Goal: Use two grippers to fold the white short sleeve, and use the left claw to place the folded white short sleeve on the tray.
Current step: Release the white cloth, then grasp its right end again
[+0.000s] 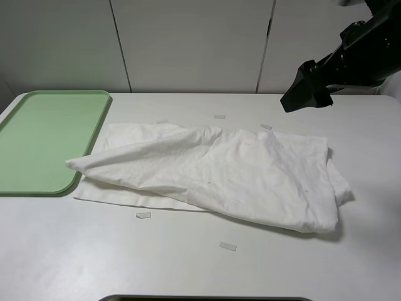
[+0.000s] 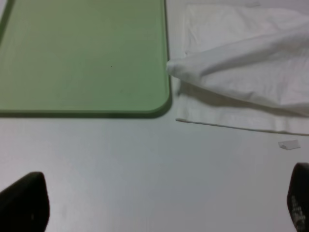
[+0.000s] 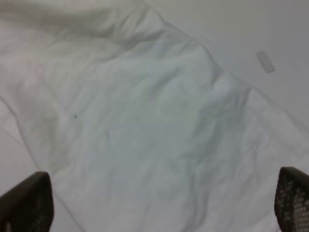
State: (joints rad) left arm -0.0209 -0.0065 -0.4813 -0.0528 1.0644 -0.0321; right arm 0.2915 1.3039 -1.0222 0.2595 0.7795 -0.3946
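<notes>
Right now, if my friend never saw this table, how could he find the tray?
Start at the big white table. On its left side, beside the crumpled white shirt, lies the tray. It is the flat green rectangle with rounded corners, the only coloured thing on the table.

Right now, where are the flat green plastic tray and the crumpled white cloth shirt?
Flat green plastic tray [image 1: 44, 135]: exterior high view, its bare floor.
Crumpled white cloth shirt [image 1: 238, 175]: exterior high view, its upper folded layer.
</notes>
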